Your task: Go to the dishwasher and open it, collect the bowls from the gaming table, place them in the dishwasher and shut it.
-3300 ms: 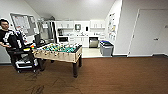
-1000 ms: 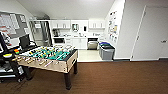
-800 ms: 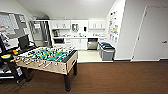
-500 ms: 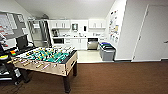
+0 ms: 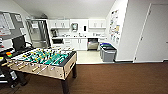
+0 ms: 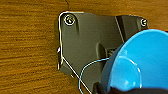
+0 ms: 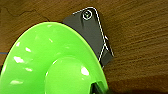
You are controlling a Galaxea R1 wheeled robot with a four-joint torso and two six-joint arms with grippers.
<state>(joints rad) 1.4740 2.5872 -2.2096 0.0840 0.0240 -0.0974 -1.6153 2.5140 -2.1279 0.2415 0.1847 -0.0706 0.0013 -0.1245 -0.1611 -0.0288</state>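
A brown wood floor [image 5: 112,77] runs ahead to a white kitchenette at the far wall, where the dishwasher [image 5: 92,44] sits under the counter; from here I cannot tell for certain whether its door hangs open. A foosball table [image 5: 43,62] stands close on the left, grey bins [image 5: 108,52] near the right wall. The green bowl [image 7: 50,62] shows large in the right wrist view and the blue bowl [image 6: 140,62] in the left wrist view, each above the floor, so both seem carried, one per arm. How either gripper is clamped I cannot tell: the bowls hide the fingers. The risk, as I judge it, is a bowl slipping off while driving, since smooth plastic rims give poor purchase, or the base clipping the foosball table's corner. The dishwasher's handle and racks are too small to make out.
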